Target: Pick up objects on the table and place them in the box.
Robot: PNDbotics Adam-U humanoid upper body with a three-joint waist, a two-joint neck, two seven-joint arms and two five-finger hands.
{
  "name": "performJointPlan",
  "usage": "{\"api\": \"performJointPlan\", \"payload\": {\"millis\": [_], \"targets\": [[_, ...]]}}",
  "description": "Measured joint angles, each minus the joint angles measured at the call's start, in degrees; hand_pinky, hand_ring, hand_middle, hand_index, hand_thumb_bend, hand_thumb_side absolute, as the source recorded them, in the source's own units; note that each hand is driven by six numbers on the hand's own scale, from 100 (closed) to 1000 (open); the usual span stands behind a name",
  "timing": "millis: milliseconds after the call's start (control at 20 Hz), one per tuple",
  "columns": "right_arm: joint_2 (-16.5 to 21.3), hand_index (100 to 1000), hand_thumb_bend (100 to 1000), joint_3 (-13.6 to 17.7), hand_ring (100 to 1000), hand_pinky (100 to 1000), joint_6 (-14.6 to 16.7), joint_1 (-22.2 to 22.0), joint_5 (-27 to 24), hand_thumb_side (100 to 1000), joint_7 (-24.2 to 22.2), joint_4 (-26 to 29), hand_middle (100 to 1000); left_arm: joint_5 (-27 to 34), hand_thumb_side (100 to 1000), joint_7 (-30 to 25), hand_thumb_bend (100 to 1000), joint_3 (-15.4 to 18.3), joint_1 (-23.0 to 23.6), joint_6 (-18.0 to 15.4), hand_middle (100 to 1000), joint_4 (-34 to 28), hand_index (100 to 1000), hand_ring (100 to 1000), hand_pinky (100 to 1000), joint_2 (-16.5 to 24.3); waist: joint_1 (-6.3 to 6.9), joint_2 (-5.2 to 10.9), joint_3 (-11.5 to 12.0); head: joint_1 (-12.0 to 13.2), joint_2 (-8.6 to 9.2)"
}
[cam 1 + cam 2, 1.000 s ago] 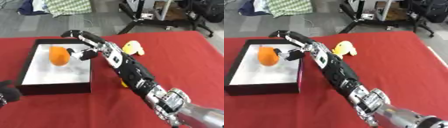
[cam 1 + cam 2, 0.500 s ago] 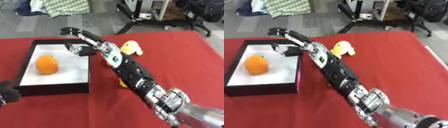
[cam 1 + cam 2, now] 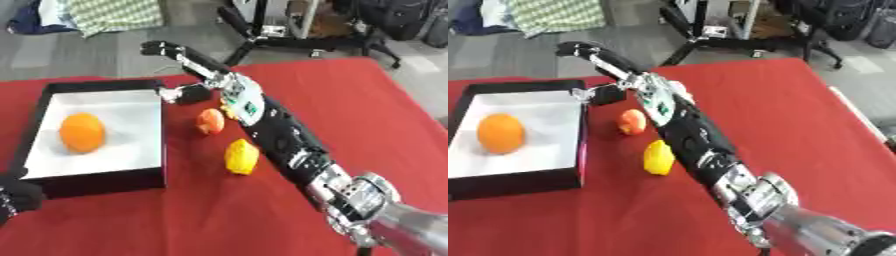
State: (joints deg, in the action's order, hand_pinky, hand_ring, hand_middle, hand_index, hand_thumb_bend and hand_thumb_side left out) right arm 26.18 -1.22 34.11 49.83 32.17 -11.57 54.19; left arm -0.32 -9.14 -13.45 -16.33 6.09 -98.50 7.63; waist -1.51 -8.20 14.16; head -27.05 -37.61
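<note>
Over the far right corner of the box [image 3: 163, 131], the right hand [image 3: 188, 65] hangs with its fingers [image 3: 156, 48] spread and straight, reaching toward the far edge of the worktop [image 3: 367, 115], and the thumb held apart lower down near the box's right wall. The hand holds nothing and touches none of the fruit. Its black and silver arm runs back from the wrist across the red cloth toward the near right corner of the worktop, passing just right of the loose fruit.

Beside the forearm, a reddish-orange round fruit [image 3: 210, 121] lies on the cloth just outside the box's right wall, apart from it. A yellow lemon-shaped fruit [image 3: 241, 157] lies nearer the front edge, close against the arm's left side; whether it touches the arm cannot be told. A small bit of yellow shows behind the forearm near the reddish fruit, too hidden to make out.

The box is a shallow black tray with a white floor, standing at the left side of the worktop. An orange [image 3: 82, 132] lies inside it, on the white floor toward the left wall, well apart from the right hand.

At the near left corner, the left hand [image 3: 16, 197] shows as a dark shape just in front of the box; its fingers cannot be made out.
</note>
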Motion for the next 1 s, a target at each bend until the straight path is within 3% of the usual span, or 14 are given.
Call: {"api": "performJointPlan", "payload": {"millis": [150,400,450,500,600,800,1000], "targets": [[2.18,924,100,1.56,992,1000,-1.39,-1.32,1.51,244,0.90,-1.65,927,-0.01,1000,0.35,100,0.32,0.61,-0.04,583,0.00,815,642,700,0.41,0.00,0.08,-0.77,0.85,-0.07],[3.52,919,100,3.36,1000,1000,-3.98,-2.99,3.68,453,0.82,-6.62,928,-0.06,1000,0.66,100,0.39,1.01,-0.01,583,-0.01,815,643,700,0.47,0.01,0.24,-1.37,1.76,-0.46],[3.54,918,100,3.58,1000,1000,-4.51,-3.09,4.24,407,0.48,-7.78,926,-0.09,1000,0.67,100,0.45,1.07,-0.01,583,-0.01,815,643,700,0.51,0.02,0.24,-1.40,1.82,-0.47],[3.56,918,100,3.78,1000,1000,-5.04,-3.18,4.84,514,0.13,-8.85,929,-0.12,1000,0.69,100,0.53,1.08,-0.01,583,-0.02,815,643,700,0.61,0.02,0.24,-1.41,1.90,-0.47],[3.56,917,100,4.10,1000,1000,-5.86,-3.33,6.13,547,-0.51,-10.80,929,-0.14,1000,0.73,100,0.68,1.09,0.02,583,-0.02,815,643,700,0.75,0.02,0.24,-1.43,2.03,-0.47],[3.55,919,100,4.42,1000,1000,-6.58,-3.47,8.66,557,-1.16,-13.16,932,-0.15,1000,0.82,100,0.69,1.09,0.10,582,-0.04,815,643,700,0.88,0.07,0.24,-1.43,2.15,-0.47],[3.32,916,100,4.44,1000,1000,-7.09,-3.48,11.61,450,-0.67,-14.16,929,-0.16,1000,0.83,100,0.69,1.08,0.10,582,-0.05,815,644,699,0.88,0.07,0.24,-1.28,2.13,-0.45]]}}
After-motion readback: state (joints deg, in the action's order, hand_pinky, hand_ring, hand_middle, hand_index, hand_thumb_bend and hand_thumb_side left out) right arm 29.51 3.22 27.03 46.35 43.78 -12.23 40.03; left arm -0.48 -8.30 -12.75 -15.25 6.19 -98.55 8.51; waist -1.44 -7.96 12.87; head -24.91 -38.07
